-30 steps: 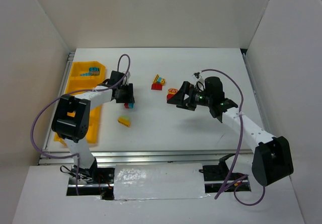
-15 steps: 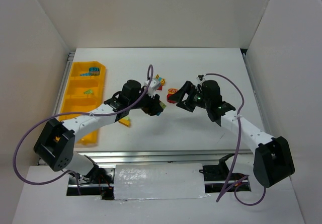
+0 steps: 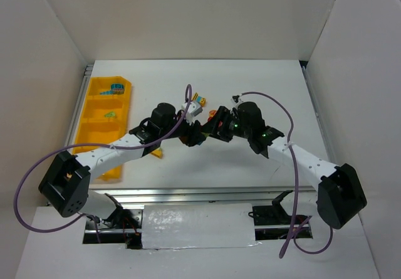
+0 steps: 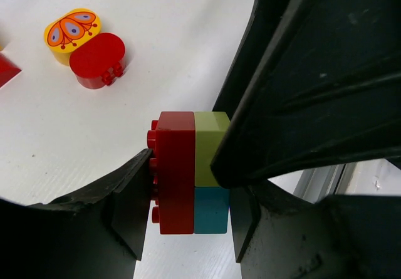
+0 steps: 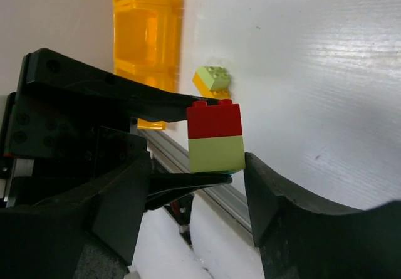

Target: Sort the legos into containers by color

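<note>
Left pincer (image 4: 182, 169) gripping lego clump (image 4: 175, 197), right pincer (image 5: 199, 166) astride

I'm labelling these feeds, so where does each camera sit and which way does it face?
Top external: above and behind the arms, looking down on the table; both arms show.
Left wrist: on the left end effector, looking along its fingers at the brick clump they grip.
Right wrist: on the right end effector, facing the tray; its fingers flank the clump.
Shared: both wrist views show the clump.
</note>
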Controlling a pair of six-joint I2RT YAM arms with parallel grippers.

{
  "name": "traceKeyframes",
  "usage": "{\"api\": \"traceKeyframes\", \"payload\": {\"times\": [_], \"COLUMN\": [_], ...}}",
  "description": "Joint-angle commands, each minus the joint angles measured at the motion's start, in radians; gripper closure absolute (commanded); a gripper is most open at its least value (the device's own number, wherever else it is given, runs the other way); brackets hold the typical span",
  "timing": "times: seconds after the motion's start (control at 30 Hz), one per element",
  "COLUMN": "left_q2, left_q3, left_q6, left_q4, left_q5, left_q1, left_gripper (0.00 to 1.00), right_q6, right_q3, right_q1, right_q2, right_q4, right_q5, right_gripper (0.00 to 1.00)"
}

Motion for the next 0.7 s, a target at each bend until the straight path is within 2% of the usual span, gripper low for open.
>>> {"api": "traceKeyframes", "payload": {"times": [0.0, 0.1, 0.23, 0.27, 0.33, 0.37, 0.47, 0.5, 0.57, 0.6, 0.63, 0.67], "left_q2": [-0.045, -0.054, -0.074, -0.076, -0.082, -0.082, -0.088, -0.091, -0.103, -0.106, -0.115, -0.12], "left_q3": [0.015, 0.014, 0.003, 0.001, 0.001, 0.001, 0.008, 0.006, 0.003, 0.003, 0.003, 0.003], "left_q6": [0.022, 0.027, 0.021, 0.022, 0.021, 0.022, 0.03, 0.029, 0.025, 0.027, 0.03, 0.03], "left_q4": [0.083, 0.078, 0.089, 0.09, 0.083, 0.078, 0.061, 0.06, 0.055, 0.051, 0.046, 0.032], "left_q5": [0.037, 0.053, 0.082, 0.085, 0.073, 0.068, 0.054, 0.054, 0.048, 0.051, 0.057, 0.063], "left_q1": [-0.01, -0.011, -0.013, -0.013, -0.013, -0.013, -0.014, -0.013, -0.014, -0.013, -0.013, -0.013], "left_gripper": [1.0, 1.0, 1.0, 1.0, 1.0, 1.0, 0.92, 0.87, 0.54, 0.31, 0.01, 0.01], "right_q6": [-0.005, -0.01, -0.016, -0.016, -0.018, -0.018, -0.028, -0.04, -0.067, -0.074, -0.094, -0.105], "right_q3": [0.04, 0.05, 0.06, 0.063, 0.071, 0.073, 0.067, 0.06, 0.033, 0.021, 0.01, -0.01], "right_q1": [0.027, 0.043, 0.046, 0.046, 0.049, 0.049, 0.05, 0.05, 0.049, 0.049, 0.046, 0.041], "right_q2": [0.026, 0.039, 0.069, 0.075, 0.083, 0.082, 0.078, 0.072, 0.063, 0.048, 0.039, 0.032], "right_q4": [0.02, 0.016, 0.026, 0.028, 0.031, 0.032, 0.063, 0.086, 0.17, 0.199, 0.227, 0.276], "right_q5": [0.01, 0.027, 0.033, 0.031, 0.03, 0.031, 0.005, -0.016, -0.088, -0.11, -0.123, -0.137], "right_gripper": [0.36, 0.37, 0.45, 0.51, 0.75, 0.84, 0.97, 1.0, 1.0, 1.0, 1.0, 1.0]}}
